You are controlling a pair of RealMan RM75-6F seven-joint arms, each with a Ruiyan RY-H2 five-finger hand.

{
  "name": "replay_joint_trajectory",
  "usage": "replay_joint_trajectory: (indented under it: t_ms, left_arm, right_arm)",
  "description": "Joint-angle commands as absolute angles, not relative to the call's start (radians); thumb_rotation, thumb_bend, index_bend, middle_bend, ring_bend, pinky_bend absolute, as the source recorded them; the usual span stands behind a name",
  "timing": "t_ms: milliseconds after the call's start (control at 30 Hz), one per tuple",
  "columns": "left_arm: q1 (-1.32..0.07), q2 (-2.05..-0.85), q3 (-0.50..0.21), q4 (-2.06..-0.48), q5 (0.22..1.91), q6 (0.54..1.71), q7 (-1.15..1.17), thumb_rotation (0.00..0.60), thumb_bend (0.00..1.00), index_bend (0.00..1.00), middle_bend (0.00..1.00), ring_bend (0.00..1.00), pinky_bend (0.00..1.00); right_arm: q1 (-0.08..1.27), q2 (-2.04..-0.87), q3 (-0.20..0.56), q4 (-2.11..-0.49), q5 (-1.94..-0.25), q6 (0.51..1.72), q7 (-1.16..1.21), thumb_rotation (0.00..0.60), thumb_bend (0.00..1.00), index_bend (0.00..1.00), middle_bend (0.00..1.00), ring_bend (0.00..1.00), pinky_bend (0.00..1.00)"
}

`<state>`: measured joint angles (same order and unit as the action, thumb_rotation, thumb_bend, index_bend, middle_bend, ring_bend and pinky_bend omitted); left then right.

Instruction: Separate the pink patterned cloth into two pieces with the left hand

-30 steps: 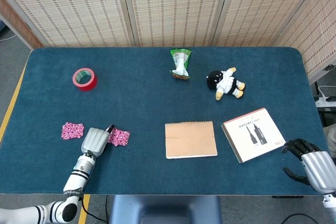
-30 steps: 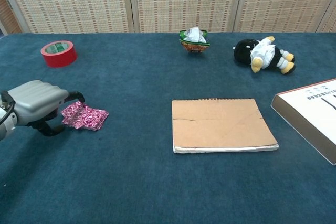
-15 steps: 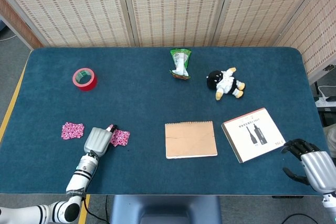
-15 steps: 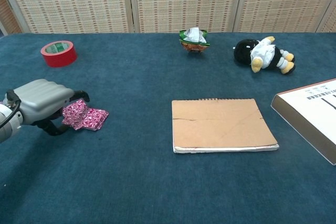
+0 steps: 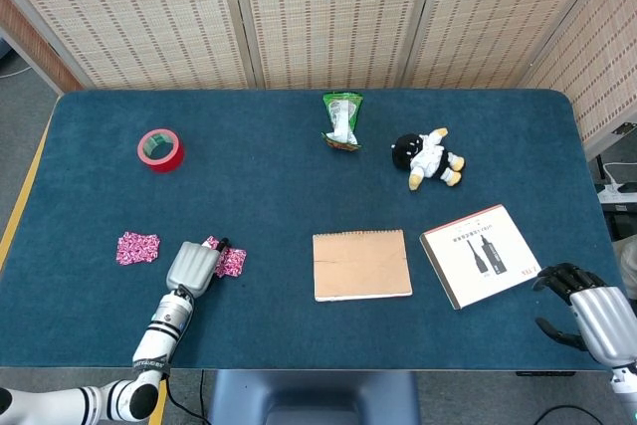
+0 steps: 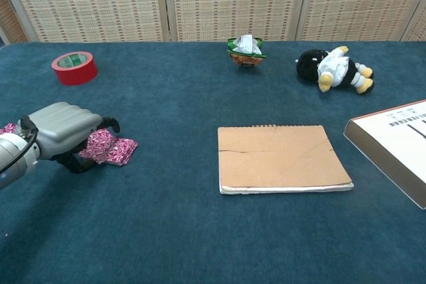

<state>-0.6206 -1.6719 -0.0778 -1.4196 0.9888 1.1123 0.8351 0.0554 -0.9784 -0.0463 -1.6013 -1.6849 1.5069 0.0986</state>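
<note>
Pink cloth: two pieces, one (image 5: 136,247) lying apart, one (image 5: 229,261) under the left robot hand (image 5: 194,268), fingers curled on it.
Right robot hand (image 5: 587,311): idle, holding nothing, fingers loosely curled.
Advice: drag the held piece sideways, low over the worktop (image 5: 299,196).

The bench (image 5: 279,206) is showing dark teal; the two cloth pieces (image 5: 137,247) (image 5: 230,262) are showing pink with a white pattern; the tape (image 5: 159,149) red; the notebook (image 5: 361,264) tan; the plush (image 5: 426,157) black, white and yellow; the left hand (image 6: 63,129) grey.

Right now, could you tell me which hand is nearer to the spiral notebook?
Left. The left hand sits on the pink cloth just left of the notebook; the right hand hangs off the table's right corner.
</note>
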Motion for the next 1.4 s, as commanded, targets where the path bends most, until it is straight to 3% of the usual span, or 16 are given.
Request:
replay_joint_trajectory:
  t_ms: [33,533,1000,1400]
  left_arm:
    - [-0.622,-1.676,-0.079,-1.415,0.983,1.113,0.839,0.600,0.37,0.21,1.00,1.00,1.00]
    - [-0.621,-1.679,-0.082,-1.423,0.973,1.137,0.857,0.600,0.37,0.29,1.00,1.00,1.00]
    - [-0.625,-1.681,-0.082,-1.437,0.958,1.139,0.866,0.600,0.37,0.22,1.00,1.00,1.00]
    - [-0.632,-1.690,-0.083,-1.438,0.947,1.136,0.874,0.600,0.37,0.29,1.00,1.00,1.00]
  right_arm:
    - [0.055,-0.978,-0.046,-1.601,-1.686,1.508,0.099,0.600,0.12,0.43,0.31,0.24,0.38]
    - [0.056,-0.980,-0.046,-1.603,-1.684,1.505,0.094,0.600,0.12,0.44,0.31,0.24,0.38]
    - [0.056,-0.979,-0.046,-1.603,-1.683,1.505,0.096,0.600,0.12,0.43,0.31,0.24,0.38]
    - [0.056,-0.979,-0.046,-1.602,-1.684,1.506,0.098,0.600,0.12,0.43,0.31,0.24,0.38]
